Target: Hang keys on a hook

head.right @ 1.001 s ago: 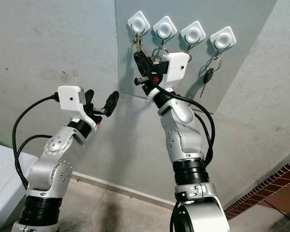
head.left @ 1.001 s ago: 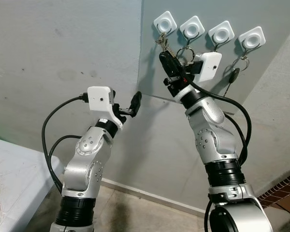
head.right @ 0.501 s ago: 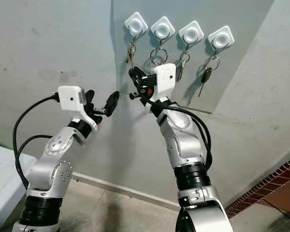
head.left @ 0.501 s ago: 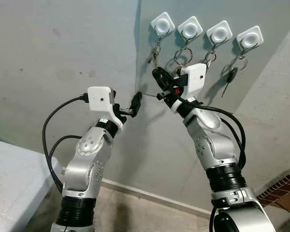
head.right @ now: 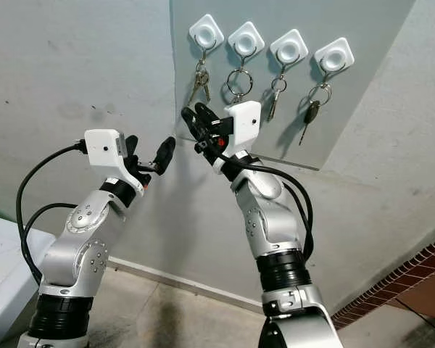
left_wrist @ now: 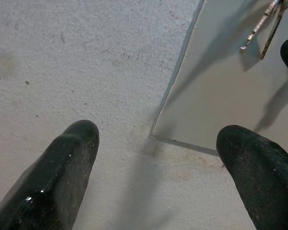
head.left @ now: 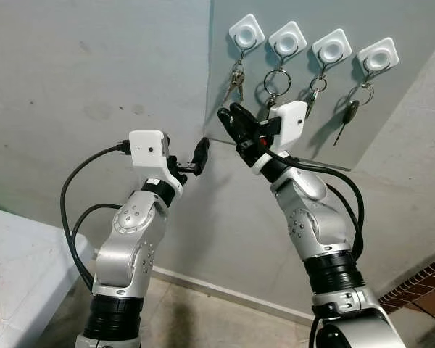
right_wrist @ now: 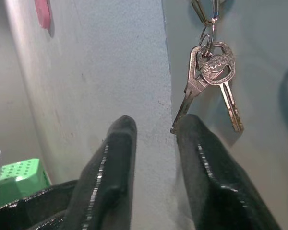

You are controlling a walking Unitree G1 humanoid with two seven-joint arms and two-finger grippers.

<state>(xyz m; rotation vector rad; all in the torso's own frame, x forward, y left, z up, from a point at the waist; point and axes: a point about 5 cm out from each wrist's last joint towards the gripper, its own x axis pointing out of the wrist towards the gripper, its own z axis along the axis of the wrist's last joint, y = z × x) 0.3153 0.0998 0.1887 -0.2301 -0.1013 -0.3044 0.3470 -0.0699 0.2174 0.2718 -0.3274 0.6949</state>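
keys point(right_wrist: 211, 81) hang from leftmost hook point(head.left: 246, 32), free of both grippers | key head bears embossed writing, too blurred to read | right gripper point(head.left: 233, 121) just below keys, fingers narrowly parted, empty | left gripper point(head.left: 191, 156) near panel's corner, fingers spread wide, empty

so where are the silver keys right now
The silver keys hang from the leftmost hook of the four on the wall panel, just above the right gripper, which is open below them.
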